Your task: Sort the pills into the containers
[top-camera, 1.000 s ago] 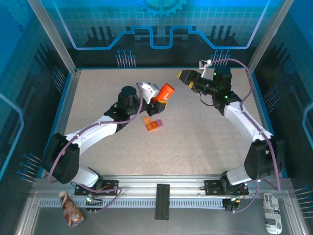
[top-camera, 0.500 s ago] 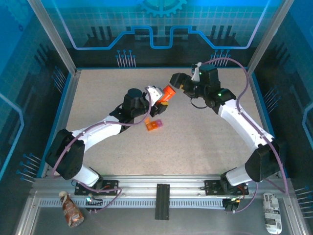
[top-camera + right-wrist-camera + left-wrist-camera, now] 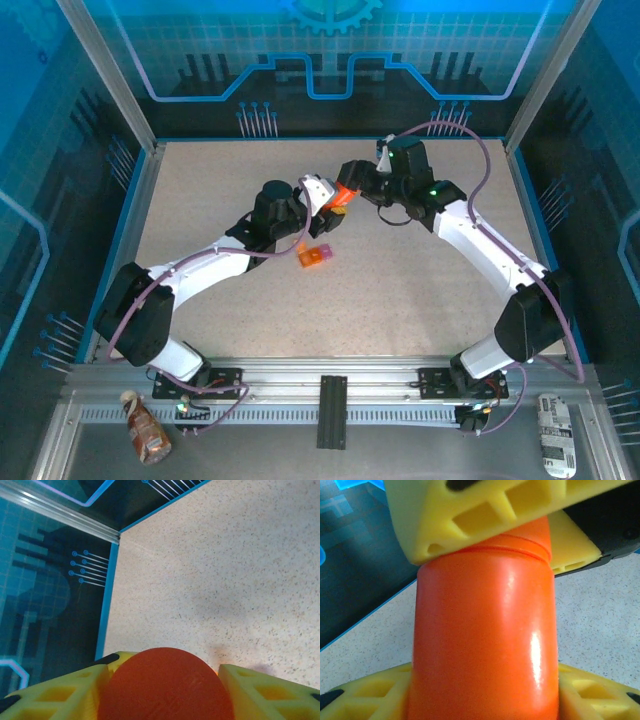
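Pinching both ends: left end effector [image 3: 322,206] clamps the smooth, glossy orange bottle [image 3: 485,630] round its cylindrical body. Right end effector [image 3: 161,700] is pressed onto the matte round cap [image 3: 165,672], ribbed yellow plastic fingers [image 3: 260,690] on either side. Pill box [image 3: 315,255], flat translucent orange compartments with one pink end, lies on the speckled beige bench [image 3: 420,270] just base-side of the left end effector, not touching. Bare bench below the right end effector, out to the blue edge strip [image 3: 107,597].

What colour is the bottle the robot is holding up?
The bottle is bright, shiny orange. It shows best in the left wrist view.
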Motion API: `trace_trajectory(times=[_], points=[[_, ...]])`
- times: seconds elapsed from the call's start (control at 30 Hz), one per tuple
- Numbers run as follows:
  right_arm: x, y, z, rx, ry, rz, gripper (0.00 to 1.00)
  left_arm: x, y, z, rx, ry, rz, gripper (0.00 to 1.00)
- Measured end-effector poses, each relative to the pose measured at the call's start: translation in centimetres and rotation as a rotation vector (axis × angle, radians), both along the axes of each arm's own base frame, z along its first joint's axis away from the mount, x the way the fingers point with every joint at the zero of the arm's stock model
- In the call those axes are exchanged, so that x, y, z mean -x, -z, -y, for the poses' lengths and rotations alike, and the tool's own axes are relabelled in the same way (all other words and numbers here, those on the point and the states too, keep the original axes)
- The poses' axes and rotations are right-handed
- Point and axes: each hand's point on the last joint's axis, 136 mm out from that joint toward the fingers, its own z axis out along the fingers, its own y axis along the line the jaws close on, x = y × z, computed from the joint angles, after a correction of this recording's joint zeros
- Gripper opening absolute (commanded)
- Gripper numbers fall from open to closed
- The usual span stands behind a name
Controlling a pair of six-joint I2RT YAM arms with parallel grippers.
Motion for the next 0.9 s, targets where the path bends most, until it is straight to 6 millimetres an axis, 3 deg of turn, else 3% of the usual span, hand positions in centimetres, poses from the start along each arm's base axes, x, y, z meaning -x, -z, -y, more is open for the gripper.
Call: trace_trajectory(times=[0.13,0.4,0.63,0.83,0.9], points=[[-0.2,0.1,0.0,-0.008,-0.002,0.017,0.39,-0.1,0.0,-0.1,-0.002,-0.008,0.0,0.0],[0.0,-0.5,0.1,-0.077,-0.13,0.152,0.39,0.5,-0.1,0.3,0.046,0.03,-0.049,0.0],[0.7,-2.7,-0.1,-0.123,-0.304,0.303,0.41,1.5,-2.0,0.9,0.195,0.132,-0.167,0.0],[0.7,-3.1,0.1,-0.133,-0.317,0.314,0.73,1.7,-2.2,1.1,0.209,0.148,-0.188,0.0],[0.2,-3.3,0.5,-0.13,-0.281,0.304,0.74,1.9,-1.9,1.3,0.187,0.147,-0.178,0.0]])
